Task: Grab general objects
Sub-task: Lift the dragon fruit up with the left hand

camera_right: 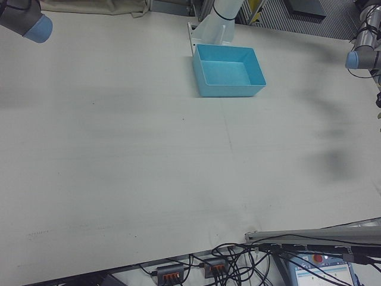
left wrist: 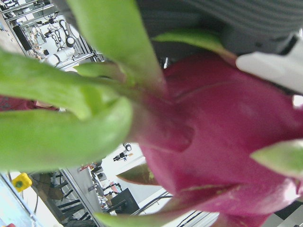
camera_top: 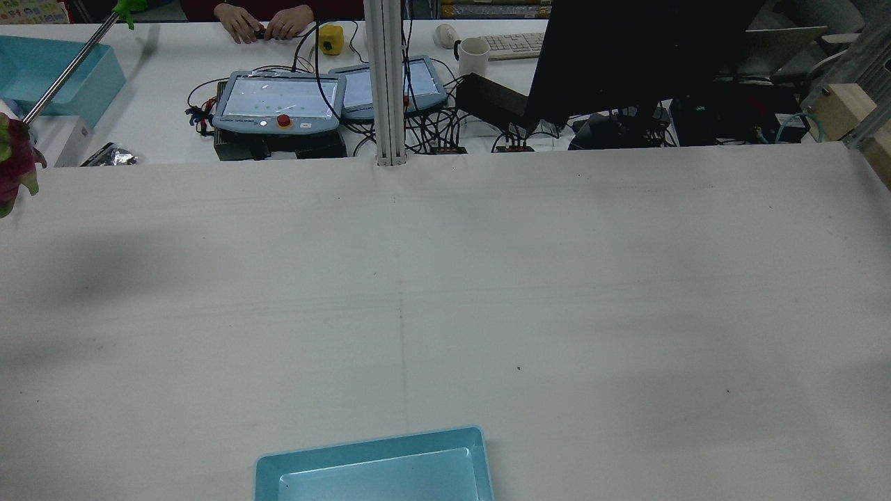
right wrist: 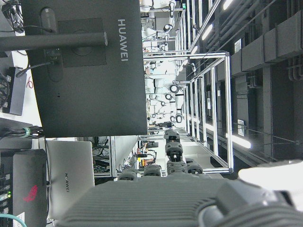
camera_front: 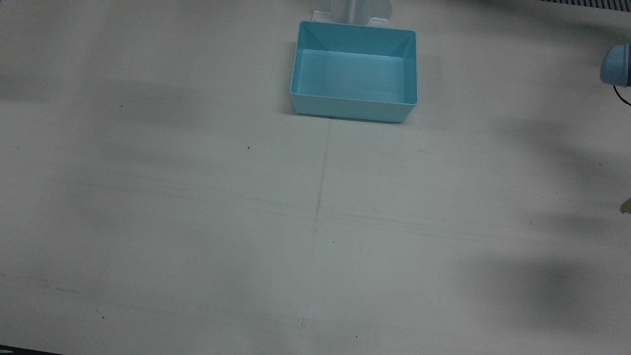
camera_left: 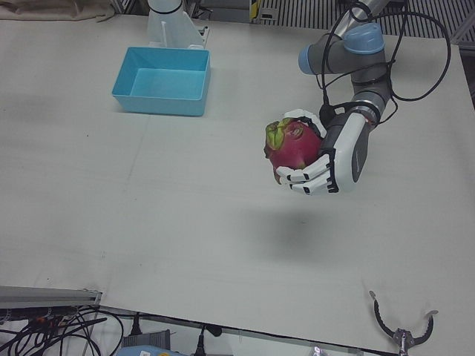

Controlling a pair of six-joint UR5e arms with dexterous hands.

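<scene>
One dragon fruit [camera_left: 293,144], plump, smooth-skinned, probably slippery, is cupped around its middle by the left robot hand [camera_left: 326,159], right of the blue bin [camera_left: 163,80]; right robot hand's state cannot be told.

One dragon fruit [camera_left: 294,145], one blue bin [camera_left: 162,81]

The left hand [camera_left: 326,159] hangs raised above the table, white fingers [camera_left: 303,178] curled closed — the right hand shows only dark knuckles [right wrist: 165,189].
</scene>
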